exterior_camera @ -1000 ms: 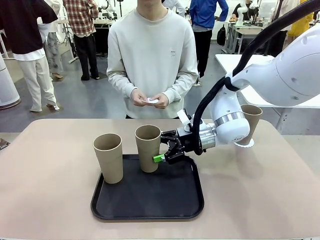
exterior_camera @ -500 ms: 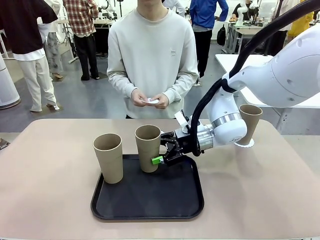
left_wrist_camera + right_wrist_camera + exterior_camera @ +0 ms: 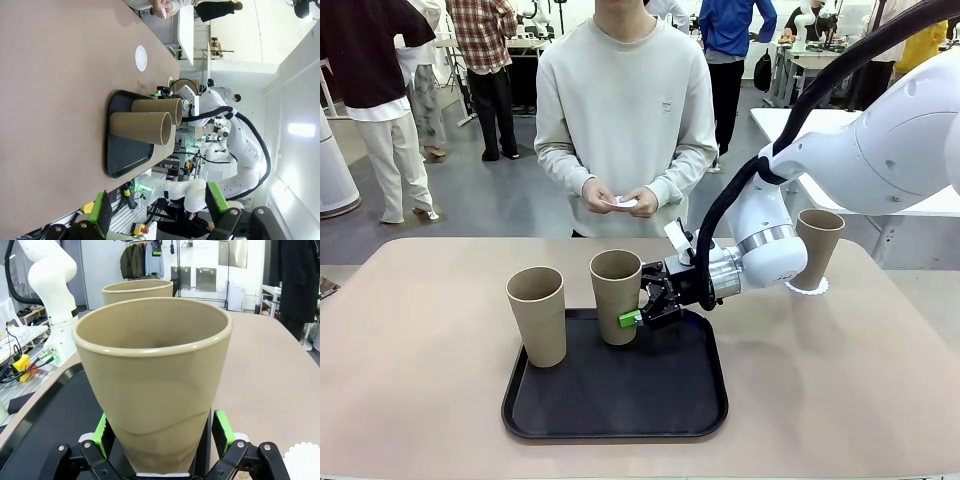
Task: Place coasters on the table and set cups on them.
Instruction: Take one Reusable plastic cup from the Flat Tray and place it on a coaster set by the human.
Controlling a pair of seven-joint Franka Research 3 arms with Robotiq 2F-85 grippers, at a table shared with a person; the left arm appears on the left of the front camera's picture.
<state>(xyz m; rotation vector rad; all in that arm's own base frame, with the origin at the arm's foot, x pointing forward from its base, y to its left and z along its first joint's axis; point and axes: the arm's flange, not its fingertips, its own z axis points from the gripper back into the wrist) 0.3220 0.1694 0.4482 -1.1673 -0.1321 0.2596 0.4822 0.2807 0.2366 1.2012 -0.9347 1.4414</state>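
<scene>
Front view: right jaws are spread open, set either side of right cup (image 3: 616,297) on black tray (image 3: 620,412). At tray's left, second cup (image 3: 537,315) is stood. At far right of counter (image 3: 420,340), third cup (image 3: 818,245) is stood on coaster (image 3: 810,288). Left jaws are spread wide, seen in left wrist view.

Floor (image 3: 470,200) was grey, smooth. White table (image 3: 775,125) stood at right, more benches further back. Right wrist view: pale wall (image 3: 97,265), clothes rack (image 3: 145,262) w/ dark jackets. Left wrist view: white walls, bright light panel (image 3: 301,130).
</scene>
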